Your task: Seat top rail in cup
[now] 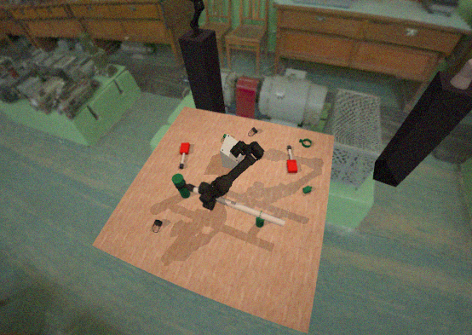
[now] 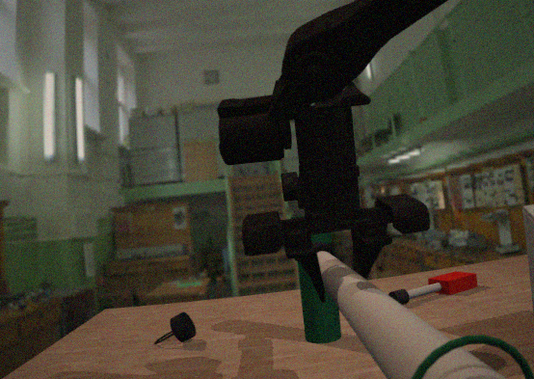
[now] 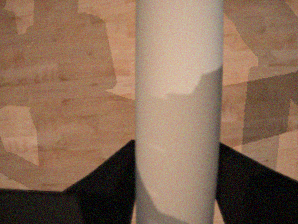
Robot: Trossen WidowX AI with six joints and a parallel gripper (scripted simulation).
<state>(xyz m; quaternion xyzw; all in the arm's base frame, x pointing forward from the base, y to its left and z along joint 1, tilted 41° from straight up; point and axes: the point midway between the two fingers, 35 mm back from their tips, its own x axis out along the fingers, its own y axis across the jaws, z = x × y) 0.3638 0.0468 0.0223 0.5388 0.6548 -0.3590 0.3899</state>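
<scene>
The white rail [image 1: 249, 210] [image 2: 390, 325] [image 3: 177, 100] slants across the table, passing through the green loop cap [image 1: 260, 222] [image 2: 474, 338] near its far end. My gripper [image 1: 207, 195] [image 2: 343, 282] [image 3: 171, 147] is shut on the rail close to the big post, one finger on each side. The green big post [image 1: 184, 192] [image 2: 322, 317] stands upright with its green post cap [image 1: 178, 179] on top. The dark rail-end cup [image 1: 190, 187] is at the post's upper part, and the rail's cut end is at its mouth. How deep the end sits cannot be told; the exterior view hides it behind the gripper.
Two red-headed tools [image 1: 185, 147] [image 1: 291, 166] lie on the table [image 1: 256, 287]. Small dark fittings [image 1: 157, 224] [image 1: 253, 130], a green ring [image 1: 307, 146] and a green piece [image 1: 307, 189] lie around. A pale box [image 1: 229, 147] stands by the arm's base.
</scene>
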